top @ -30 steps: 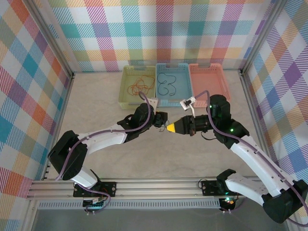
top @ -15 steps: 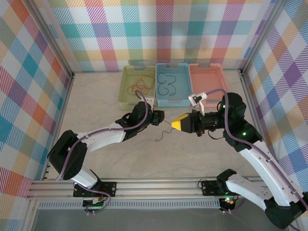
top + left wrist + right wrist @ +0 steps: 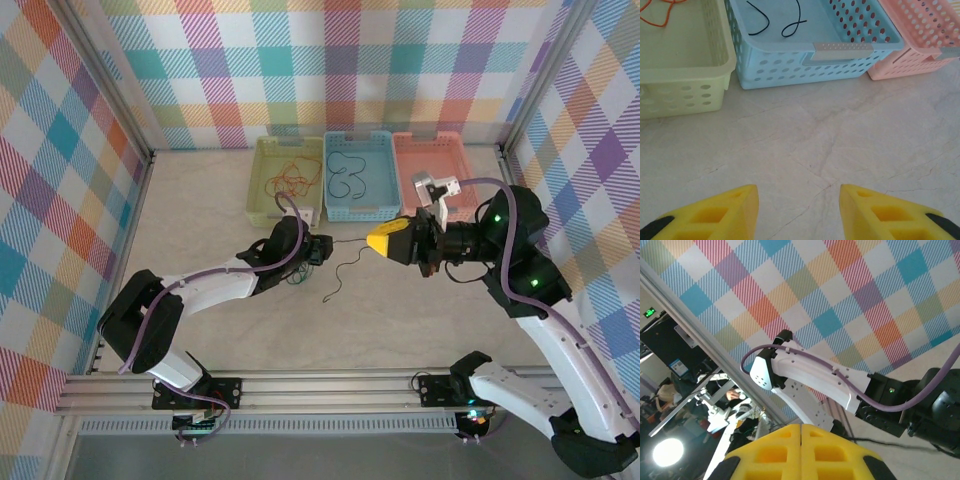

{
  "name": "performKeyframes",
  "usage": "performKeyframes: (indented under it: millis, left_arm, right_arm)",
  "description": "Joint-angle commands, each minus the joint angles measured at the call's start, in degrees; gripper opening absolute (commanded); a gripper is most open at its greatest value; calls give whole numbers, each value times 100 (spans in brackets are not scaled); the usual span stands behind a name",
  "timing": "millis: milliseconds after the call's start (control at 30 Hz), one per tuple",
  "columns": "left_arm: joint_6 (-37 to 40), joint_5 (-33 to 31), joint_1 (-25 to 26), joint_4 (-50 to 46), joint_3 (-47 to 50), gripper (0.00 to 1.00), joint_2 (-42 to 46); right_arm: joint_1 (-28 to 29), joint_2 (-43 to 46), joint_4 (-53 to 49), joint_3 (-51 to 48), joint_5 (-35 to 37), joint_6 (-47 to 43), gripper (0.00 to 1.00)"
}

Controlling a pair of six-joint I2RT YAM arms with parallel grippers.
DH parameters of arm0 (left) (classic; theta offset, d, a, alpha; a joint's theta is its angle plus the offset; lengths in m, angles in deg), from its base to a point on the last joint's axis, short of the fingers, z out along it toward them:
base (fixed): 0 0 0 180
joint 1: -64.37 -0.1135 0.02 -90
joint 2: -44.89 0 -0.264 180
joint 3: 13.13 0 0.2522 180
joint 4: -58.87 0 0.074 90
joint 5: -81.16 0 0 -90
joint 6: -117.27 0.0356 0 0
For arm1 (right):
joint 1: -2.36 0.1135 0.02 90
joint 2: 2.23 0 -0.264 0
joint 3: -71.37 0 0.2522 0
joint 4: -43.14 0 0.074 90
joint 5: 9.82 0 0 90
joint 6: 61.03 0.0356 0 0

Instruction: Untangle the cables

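Marble tabletop (image 3: 200, 210): left hand (image 3: 797, 195) half-open and empty, right hand (image 3: 372, 240) pinched shut on a barely visible dark cable (image 3: 340, 285).

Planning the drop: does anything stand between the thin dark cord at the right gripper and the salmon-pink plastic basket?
Nothing visible does. The thin dark cord is pinched in the shut right gripper, and only bare table lies between it and the salmon-pink perforated plastic basket.

No words, brand names or numbers can be read anywhere. In the right wrist view a small green sign (image 3: 649, 313) glows in the room behind the rig, its characters too small to make out, and a blue-and-white card (image 3: 678, 366) on dark equipment there is too blurred to read.
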Motion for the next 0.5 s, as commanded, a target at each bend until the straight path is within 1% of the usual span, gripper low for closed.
performKeyframes:
  millis: [0,133,267,467]
  left_arm:
    - [-37,-69,-54,-13,193,47,283]
    - [42,-127,-77,-157,189,47,415]
    - [85,-201,-113,-266,199,47,470]
    - [47,-291,-197,-362,230,41,516]
  right_arm:
    - [-47,31,-53,-70,346,-247,0]
    - [-124,94,-21,-259,497,-294,0]
    - [-297,259,121,-229,546,-174,0]
    - [-357,423,-37,187,716,-158,0]
